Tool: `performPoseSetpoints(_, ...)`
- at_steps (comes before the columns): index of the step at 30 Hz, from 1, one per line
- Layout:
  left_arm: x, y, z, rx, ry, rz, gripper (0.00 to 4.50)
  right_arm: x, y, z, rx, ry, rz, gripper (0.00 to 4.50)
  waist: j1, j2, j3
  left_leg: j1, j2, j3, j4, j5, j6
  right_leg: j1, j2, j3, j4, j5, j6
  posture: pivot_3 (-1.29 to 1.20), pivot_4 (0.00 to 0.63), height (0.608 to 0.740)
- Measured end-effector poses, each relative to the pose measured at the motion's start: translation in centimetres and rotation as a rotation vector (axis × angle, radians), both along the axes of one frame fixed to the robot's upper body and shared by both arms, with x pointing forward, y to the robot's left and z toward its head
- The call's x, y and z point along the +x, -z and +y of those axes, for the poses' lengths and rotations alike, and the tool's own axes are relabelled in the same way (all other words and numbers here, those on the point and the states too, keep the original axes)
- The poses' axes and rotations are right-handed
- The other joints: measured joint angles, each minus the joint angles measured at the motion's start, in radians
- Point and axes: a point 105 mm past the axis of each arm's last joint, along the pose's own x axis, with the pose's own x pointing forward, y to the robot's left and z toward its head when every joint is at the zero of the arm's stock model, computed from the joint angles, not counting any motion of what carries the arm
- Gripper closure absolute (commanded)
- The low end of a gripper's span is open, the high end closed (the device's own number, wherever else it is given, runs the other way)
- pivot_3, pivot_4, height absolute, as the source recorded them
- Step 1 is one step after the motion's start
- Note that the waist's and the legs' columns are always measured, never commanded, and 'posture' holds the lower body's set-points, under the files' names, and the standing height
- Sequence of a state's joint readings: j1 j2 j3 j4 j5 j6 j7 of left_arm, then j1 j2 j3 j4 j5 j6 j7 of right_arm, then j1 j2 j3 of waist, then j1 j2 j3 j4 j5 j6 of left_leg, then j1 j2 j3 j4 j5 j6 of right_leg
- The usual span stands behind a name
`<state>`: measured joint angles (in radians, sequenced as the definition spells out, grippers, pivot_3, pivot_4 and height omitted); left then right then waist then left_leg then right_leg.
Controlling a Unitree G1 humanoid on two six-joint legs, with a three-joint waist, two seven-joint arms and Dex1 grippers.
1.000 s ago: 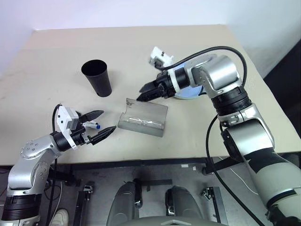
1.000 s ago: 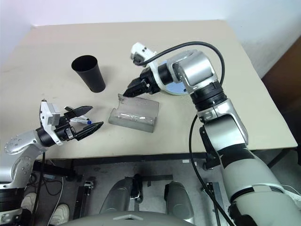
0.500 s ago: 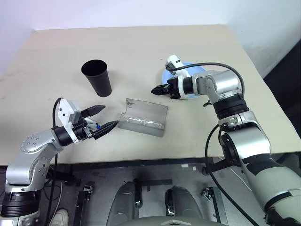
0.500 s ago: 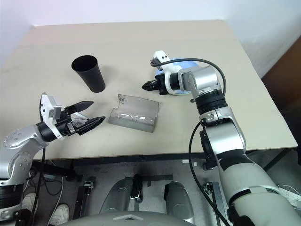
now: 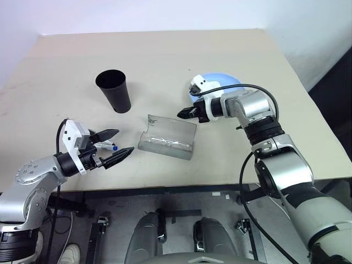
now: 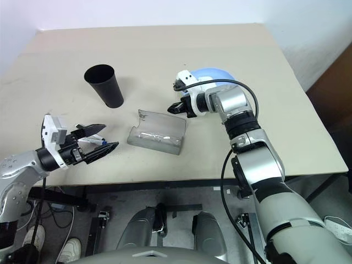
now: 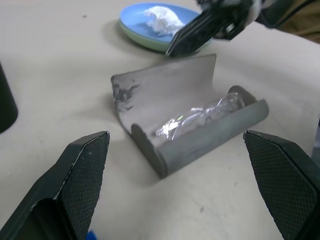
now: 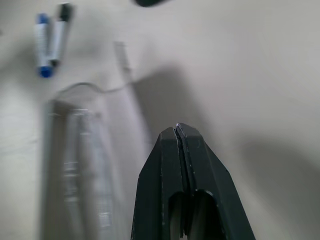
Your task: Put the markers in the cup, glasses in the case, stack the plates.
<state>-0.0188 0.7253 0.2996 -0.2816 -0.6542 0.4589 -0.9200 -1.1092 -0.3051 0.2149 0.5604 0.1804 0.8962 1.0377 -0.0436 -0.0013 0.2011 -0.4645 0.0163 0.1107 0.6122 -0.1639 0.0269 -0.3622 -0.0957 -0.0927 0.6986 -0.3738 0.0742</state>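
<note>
Two containers matter most at this point, and they stand in different states. One, the grey felt-like hinged glasses case [image 5: 166, 137], lies open near the table's front edge with its lid tilted up, and the clear plastic-framed eyeglasses [image 7: 200, 116] already rest inside along its trough; so that part seems done except for shutting the lid. The right gripper [image 5: 183, 113] hangs just behind the raised lid with its two black fingers pressed together on nothing, a pose that would suit nudging the lid down, though that is only a guess. Its partner, the left gripper [image 5: 116, 145], hovers low over the table's front left with its jaws spread wide and empty, apparently lined up for the two slim white markers [image 8: 50, 41], one blue-capped and one black-capped, which lie side by side on the tabletop beside it. Their target, the tall tapered matte black cup [image 5: 114, 91], stands upright well behind them; no marker shows at its rim. Beyond the case, the light blue round plate [image 7: 135, 21] sits on the pale mint green plate [image 7: 150, 44], with a crumpled white tissue [image 7: 162, 17] on top.
</note>
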Motion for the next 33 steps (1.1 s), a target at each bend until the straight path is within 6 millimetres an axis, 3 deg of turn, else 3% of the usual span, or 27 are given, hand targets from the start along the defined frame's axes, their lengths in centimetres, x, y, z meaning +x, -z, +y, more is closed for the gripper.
performPoseSetpoints(8, 0.0, 0.1, 0.2, 0.010, -0.005, -0.006, 0.00, -3.1, -0.8, 1.2, 0.028, -0.098, 0.028, 4.48, -0.001, 0.000, 0.000, 0.000, 0.000, 0.000, -0.001, -0.002, 0.003, -0.001, 0.000, 0.000, 0.000, 0.000, 0.000, 0.00, 0.150, 0.707)
performPoseSetpoints(11, 0.0, 0.1, 0.2, 0.010, -0.007, -0.007, 0.00, -2.7, -0.6, 1.0, 0.031, -0.067, 0.038, 4.48, -0.001, 0.000, 0.000, 0.000, 0.000, 0.000, -0.001, -0.002, 0.003, -0.001, 0.000, 0.000, 0.000, 0.000, 0.000, 0.00, 0.150, 0.707)
performPoseSetpoints(17, 0.3, -0.2, 0.2, 0.012, -0.021, -0.020, 0.00, 0.2, -0.8, -0.4, 0.041, 0.070, 0.031, 4.48, -0.001, 0.000, 0.000, 0.000, 0.000, 0.000, -0.001, 0.000, 0.000, -0.001, 0.000, 0.000, 0.000, 0.000, -0.001, 0.00, 0.150, 0.707)
performPoseSetpoints(21, 0.4, -0.8, -0.1, 0.017, -0.027, -0.043, 0.00, 0.9, 0.6, -1.1, 0.032, 0.104, 0.063, 4.48, -0.001, 0.000, 0.000, -0.001, 0.000, 0.000, -0.001, 0.000, 0.000, 0.003, 0.000, 0.000, -0.001, 0.000, -0.001, 0.00, 0.150, 0.707)
performPoseSetpoints(27, 0.3, -0.9, -0.4, 0.015, -0.031, -0.052, 0.00, 0.5, 2.8, -1.5, -0.027, 0.084, 0.116, 4.48, -0.001, 0.000, 0.000, 0.000, 0.000, 0.000, 0.000, 0.000, 0.000, 0.003, 0.000, 0.000, 0.000, 0.000, -0.001, 0.00, 0.150, 0.707)
performPoseSetpoints(33, 0.3, -0.8, -0.3, 0.019, -0.033, -0.034, 0.00, -1.0, 1.2, -0.4, 0.006, -0.008, 0.116, 4.48, -0.001, 0.000, 0.000, 0.000, 0.000, 0.000, -0.001, 0.000, 0.000, 0.003, 0.000, 0.000, 0.000, 0.000, -0.001, 0.00, 0.150, 0.707)
